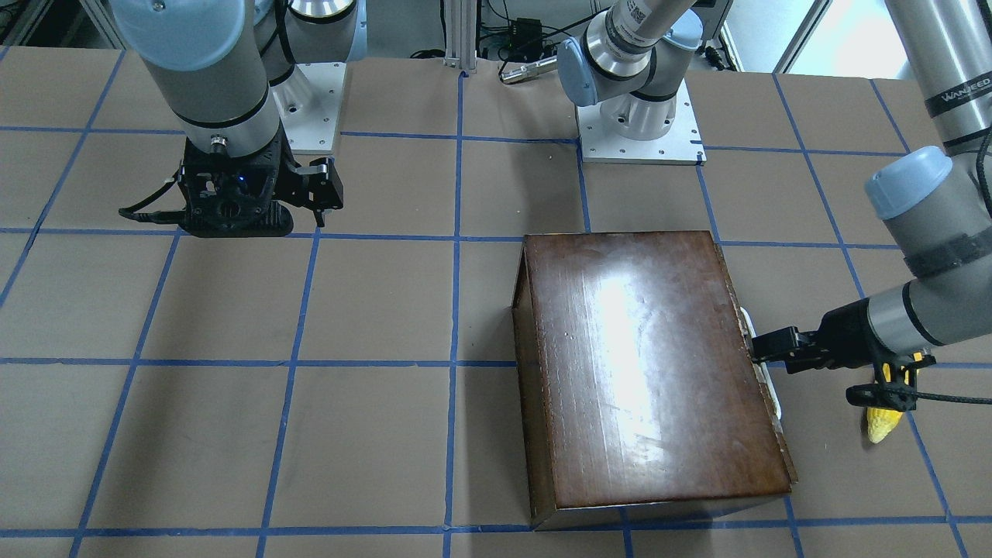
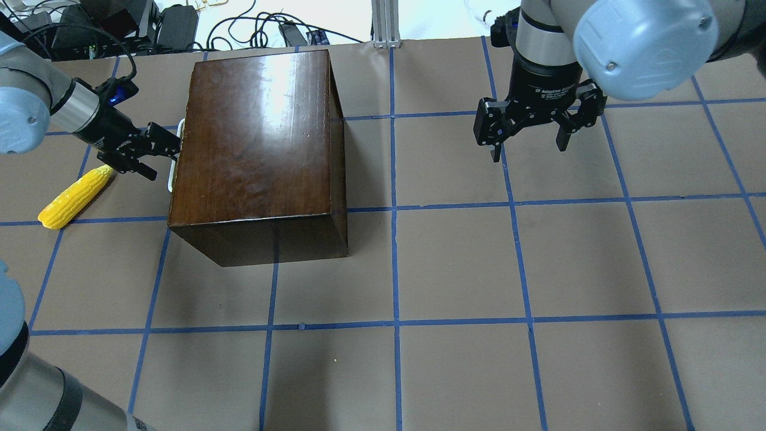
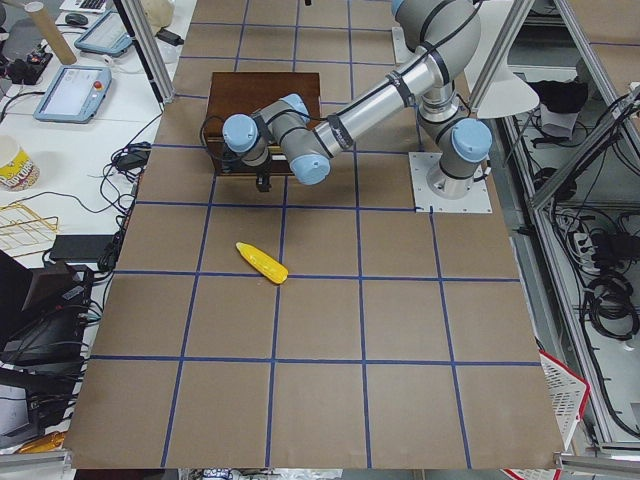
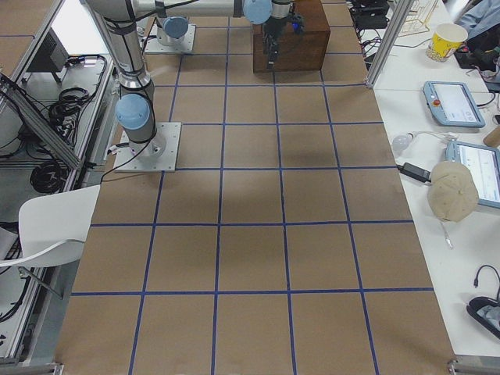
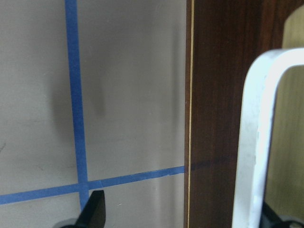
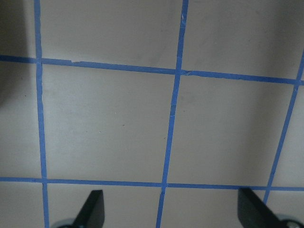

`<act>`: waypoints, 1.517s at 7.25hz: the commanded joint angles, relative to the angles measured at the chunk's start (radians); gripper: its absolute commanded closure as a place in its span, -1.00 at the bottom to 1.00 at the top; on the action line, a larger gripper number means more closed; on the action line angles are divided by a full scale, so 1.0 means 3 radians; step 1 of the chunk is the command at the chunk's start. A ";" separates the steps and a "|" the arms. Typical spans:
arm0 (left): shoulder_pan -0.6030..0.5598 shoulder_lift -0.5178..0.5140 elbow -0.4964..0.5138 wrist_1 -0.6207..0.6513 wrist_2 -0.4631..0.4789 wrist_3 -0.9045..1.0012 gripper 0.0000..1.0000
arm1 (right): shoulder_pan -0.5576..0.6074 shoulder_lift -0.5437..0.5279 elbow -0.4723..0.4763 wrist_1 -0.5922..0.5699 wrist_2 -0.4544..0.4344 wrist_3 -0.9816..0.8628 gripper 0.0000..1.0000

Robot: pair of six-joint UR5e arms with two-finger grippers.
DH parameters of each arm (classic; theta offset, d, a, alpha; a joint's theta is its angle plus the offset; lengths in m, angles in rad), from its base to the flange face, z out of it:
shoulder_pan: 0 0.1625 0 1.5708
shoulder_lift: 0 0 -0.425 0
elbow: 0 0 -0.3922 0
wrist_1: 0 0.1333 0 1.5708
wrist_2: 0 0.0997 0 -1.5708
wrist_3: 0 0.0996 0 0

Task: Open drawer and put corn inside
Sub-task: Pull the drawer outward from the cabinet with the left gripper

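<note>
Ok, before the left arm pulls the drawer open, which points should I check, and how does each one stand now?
1. The white handle lies between the fingers of the left pincer: ok.
2. The left pincer is shut on the handle: not ok, the jaws stand apart.
3. The drawer is open: not ok, it sits closed in the cabinet.
4. The corn is out of the drawer's path: cannot tell; it lies on the table in front of the drawer.
5. The right pincer is clear of the cabinet: ok, it is open over bare table.
</note>
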 commanded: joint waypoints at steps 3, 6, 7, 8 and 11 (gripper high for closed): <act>0.0047 0.0005 0.0043 0.0004 0.0024 0.0070 -1.00 | 0.0000 0.0000 0.0000 0.0000 0.0000 0.0000 -1.00; 0.0119 -0.0020 0.0054 0.0040 0.0125 0.0193 -1.00 | 0.0000 0.0000 0.0000 0.0000 0.0000 0.0000 -1.00; 0.0119 -0.0020 0.0054 0.0071 0.0192 0.0203 -1.00 | 0.0000 0.0000 0.0000 0.0000 0.0000 0.0000 -1.00; 0.0129 -0.0020 0.0049 0.0101 0.0198 0.0254 -1.00 | 0.0000 0.0000 0.0000 0.0000 0.0000 0.0000 -1.00; 0.0206 -0.0031 0.0074 0.0112 0.0198 0.0336 -1.00 | 0.0000 0.0000 0.0000 0.0000 0.0000 0.0000 -1.00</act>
